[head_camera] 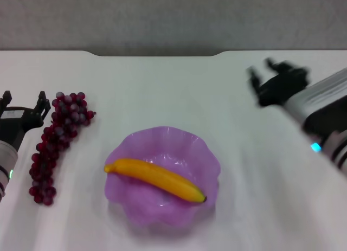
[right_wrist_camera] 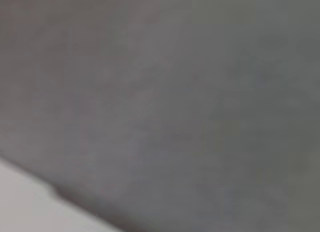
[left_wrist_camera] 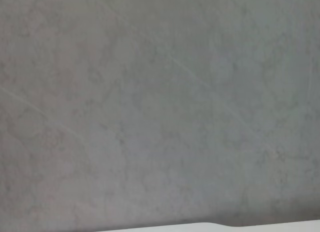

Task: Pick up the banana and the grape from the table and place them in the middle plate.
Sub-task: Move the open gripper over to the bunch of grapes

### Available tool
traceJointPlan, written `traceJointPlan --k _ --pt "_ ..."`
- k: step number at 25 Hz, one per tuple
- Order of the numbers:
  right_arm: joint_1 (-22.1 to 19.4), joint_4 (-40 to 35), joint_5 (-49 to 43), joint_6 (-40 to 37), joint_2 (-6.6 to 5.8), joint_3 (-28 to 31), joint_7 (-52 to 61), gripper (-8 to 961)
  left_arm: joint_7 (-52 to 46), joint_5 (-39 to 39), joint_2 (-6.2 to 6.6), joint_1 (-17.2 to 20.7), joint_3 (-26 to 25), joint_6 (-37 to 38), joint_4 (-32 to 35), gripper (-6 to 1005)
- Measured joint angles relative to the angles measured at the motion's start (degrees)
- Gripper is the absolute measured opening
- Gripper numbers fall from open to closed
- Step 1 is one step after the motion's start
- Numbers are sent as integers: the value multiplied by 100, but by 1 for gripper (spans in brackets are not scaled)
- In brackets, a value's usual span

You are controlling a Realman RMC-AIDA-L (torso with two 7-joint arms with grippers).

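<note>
Nearest in the head view sits the middle plate (head_camera: pixel 162 178), a translucent purple dish with a wavy rim, resting on the white worktop (head_camera: pixel 173 94). The banana (head_camera: pixel 155 178) lies inside it, slanting across the bowl with one end reaching the rim on the robot's left side and its dark end toward the right. No writing, brand or label can be read on the plate, the fruit or the arms. To the left of the plate and apart from it, the grape (head_camera: pixel 56 144) lies flat on the worktop as a long dark red bunch running from near to far. Just beside the far part of that bunch is the left gripper (head_camera: pixel 23 103), its dark fingers (head_camera: pixel 42 102) spread apart and holding nothing; the nearer finger almost meets the grapes, though contact cannot be made out. Farther off on the right, well away from the plate, the right gripper (head_camera: pixel 267 71) hangs above the worktop with its fingers spread and empty. Both wrist views show only a plain grey wall with a sliver of the worktop's edge.
</note>
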Motion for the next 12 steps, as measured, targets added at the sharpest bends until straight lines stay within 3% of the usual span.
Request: traceJointPlan --k 7,10,12 --pt "-122 42 7 -195 -2 1117 -243 358 0 -13 7 3 -9 0 7 801" --pt "-269 194 36 -1082 -2 1226 -177 226 0 -16 8 3 -9 -1 16 801" --pt "-377 328 37 -1794 0 1135 59 89 0 -20 8 -2 -10 0 51 801"
